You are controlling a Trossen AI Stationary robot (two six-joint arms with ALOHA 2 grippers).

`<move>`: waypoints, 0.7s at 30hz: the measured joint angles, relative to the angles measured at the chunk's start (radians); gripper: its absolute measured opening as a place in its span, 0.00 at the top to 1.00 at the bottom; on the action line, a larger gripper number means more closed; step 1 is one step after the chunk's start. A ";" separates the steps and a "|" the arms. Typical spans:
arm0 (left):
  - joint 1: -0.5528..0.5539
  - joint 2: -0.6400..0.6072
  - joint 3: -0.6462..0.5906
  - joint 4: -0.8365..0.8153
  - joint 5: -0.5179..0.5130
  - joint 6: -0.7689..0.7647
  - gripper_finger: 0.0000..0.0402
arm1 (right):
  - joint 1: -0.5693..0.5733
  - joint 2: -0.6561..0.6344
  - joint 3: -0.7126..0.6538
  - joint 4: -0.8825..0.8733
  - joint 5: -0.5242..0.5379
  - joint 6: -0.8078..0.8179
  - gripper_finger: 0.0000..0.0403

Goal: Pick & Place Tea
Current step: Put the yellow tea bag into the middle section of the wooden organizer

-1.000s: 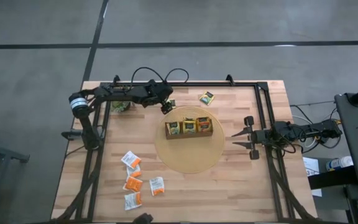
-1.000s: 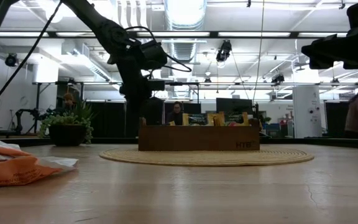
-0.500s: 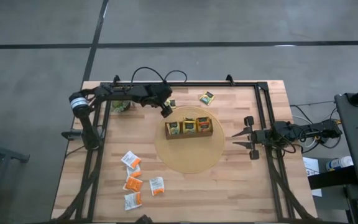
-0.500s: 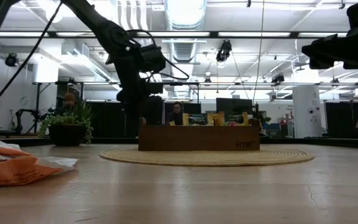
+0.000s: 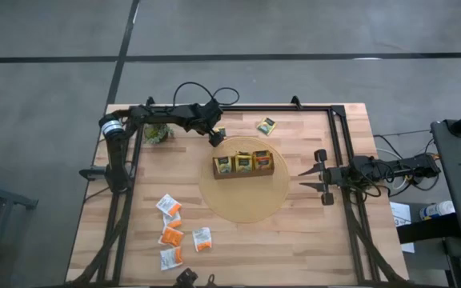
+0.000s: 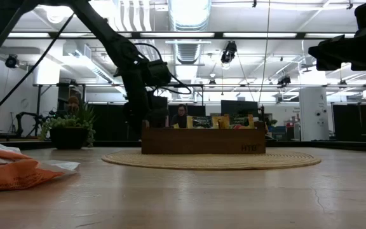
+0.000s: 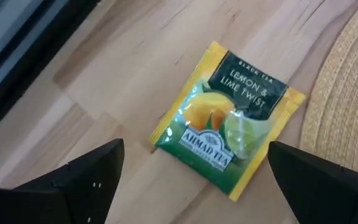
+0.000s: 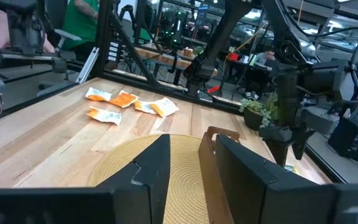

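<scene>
spanning the scene: wooden surface point(image 5: 294, 232), round woven mat point(image 5: 242, 204), divided tray point(image 5: 243, 164) holding three sachets. left gripper point(image 7: 191, 180), fingers wide, hung over a yellow lemon sachet point(image 7: 225, 118) lying flat beside the mat. right gripper point(image 5: 314, 173) waited apart, fingers narrow, empty. risk: flat sachet might slide from closing fingers.

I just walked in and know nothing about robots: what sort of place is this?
Probably a robotics lab or workshop: a wooden table with two robot arms, bare ceiling ducts, and more metal frames behind.
</scene>
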 joint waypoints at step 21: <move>0.000 0.108 0.083 -0.076 0.070 -0.042 0.21 | 0.000 0.000 0.000 0.000 0.000 0.000 0.68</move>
